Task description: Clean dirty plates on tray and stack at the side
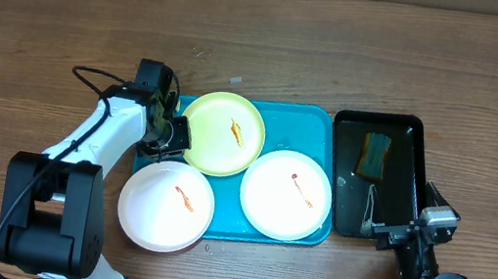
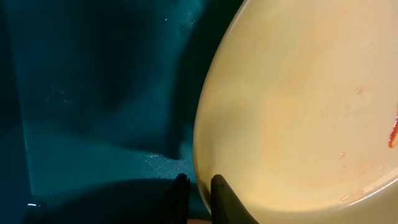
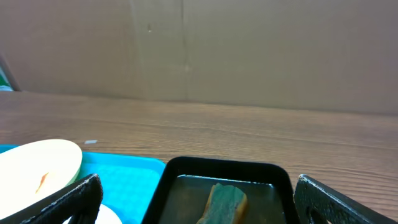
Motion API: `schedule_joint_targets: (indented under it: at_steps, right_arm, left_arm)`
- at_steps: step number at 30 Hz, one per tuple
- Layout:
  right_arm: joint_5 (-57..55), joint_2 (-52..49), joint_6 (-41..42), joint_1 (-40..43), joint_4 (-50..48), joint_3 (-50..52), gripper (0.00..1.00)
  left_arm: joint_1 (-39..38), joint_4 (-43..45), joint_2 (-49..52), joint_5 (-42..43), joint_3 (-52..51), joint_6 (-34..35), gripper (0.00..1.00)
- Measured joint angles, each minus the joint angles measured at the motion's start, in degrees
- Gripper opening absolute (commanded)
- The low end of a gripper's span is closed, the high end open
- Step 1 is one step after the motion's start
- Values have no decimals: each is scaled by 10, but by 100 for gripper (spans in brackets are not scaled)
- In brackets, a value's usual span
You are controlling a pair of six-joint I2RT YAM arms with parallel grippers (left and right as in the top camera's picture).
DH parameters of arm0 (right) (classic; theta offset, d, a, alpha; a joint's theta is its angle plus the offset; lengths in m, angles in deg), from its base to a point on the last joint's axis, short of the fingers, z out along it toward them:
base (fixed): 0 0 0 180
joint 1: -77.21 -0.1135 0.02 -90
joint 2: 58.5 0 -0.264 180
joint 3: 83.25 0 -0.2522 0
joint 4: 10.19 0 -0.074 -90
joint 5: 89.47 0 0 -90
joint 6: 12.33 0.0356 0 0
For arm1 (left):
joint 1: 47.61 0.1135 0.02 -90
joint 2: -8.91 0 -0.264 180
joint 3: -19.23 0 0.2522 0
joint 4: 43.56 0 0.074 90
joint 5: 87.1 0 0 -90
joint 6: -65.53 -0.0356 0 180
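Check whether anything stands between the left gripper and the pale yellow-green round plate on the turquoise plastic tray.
Nothing visible does. The left gripper is right at the pale yellow-green round plate, with its jaws closed on the rim nearest that arm, above the turquoise plastic tray.

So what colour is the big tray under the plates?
The tray is turquoise blue, clearest in the overhead view.

On the table, the tray carries a rear plate and a right plate; a front-left plate overhangs its left edge. A smaller tray sits just right, a sponge in it.
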Motion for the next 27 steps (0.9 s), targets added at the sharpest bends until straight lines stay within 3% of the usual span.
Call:
schedule_joint_targets:
  at_steps: [8, 14, 21, 27]
  right_arm:
    - [-3, 0, 11, 0, -25, 0, 100]
    - [-15, -29, 56, 0, 115, -76, 100]
    - [-45, -211, 64, 0, 247, -338, 100]
    - [-49, -482, 53, 0, 393, -516, 100]
  left_arm:
    - [0, 12, 0, 0, -14, 0, 12]
    - [0, 30, 0, -3, -19, 8, 4]
    - [0, 54, 0, -7, -20, 10, 4]
    - [0, 56, 0, -7, -21, 10, 8]
